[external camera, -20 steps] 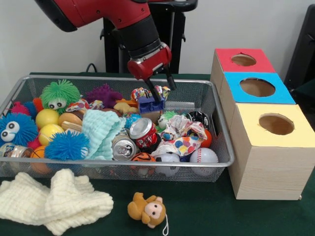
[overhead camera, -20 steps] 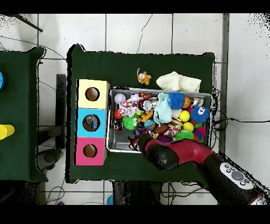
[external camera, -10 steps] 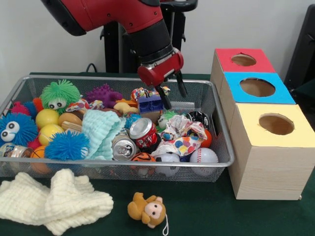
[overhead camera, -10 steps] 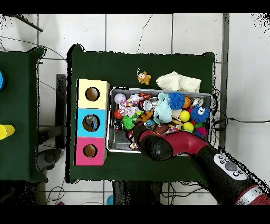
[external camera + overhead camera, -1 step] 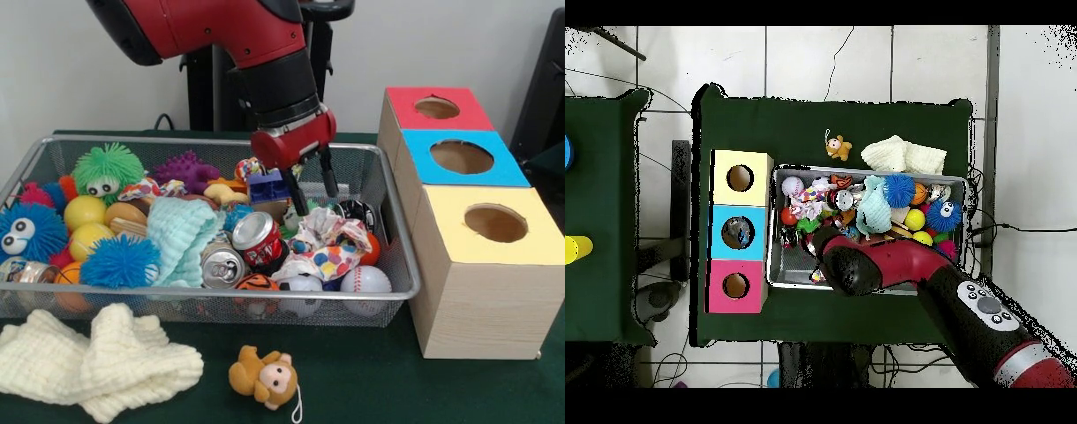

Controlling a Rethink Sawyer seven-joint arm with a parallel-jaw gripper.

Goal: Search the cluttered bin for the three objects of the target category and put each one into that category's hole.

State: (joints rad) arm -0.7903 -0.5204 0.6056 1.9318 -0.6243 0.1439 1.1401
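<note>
Search step: gripper point(image 5: 312, 194), released and empty, hangs in the bin point(image 5: 388, 265) over the crumpled cloth point(image 5: 328, 246). Next: descend, clench on one target.

Front view: set low and close at the table's near edge, facing the silver wire-mesh bin point(image 5: 388, 291) and the row of red, blue and yellow topped wooden boxes point(image 5: 481, 291). Overhead view: set high, looking straight down, taking in the whole dark green table point(image 5: 835, 125) and tiled floor point(image 5: 805, 60). Shared by both: bin point(image 5: 790, 280), boxes point(image 5: 715, 235), tabletop.
</note>
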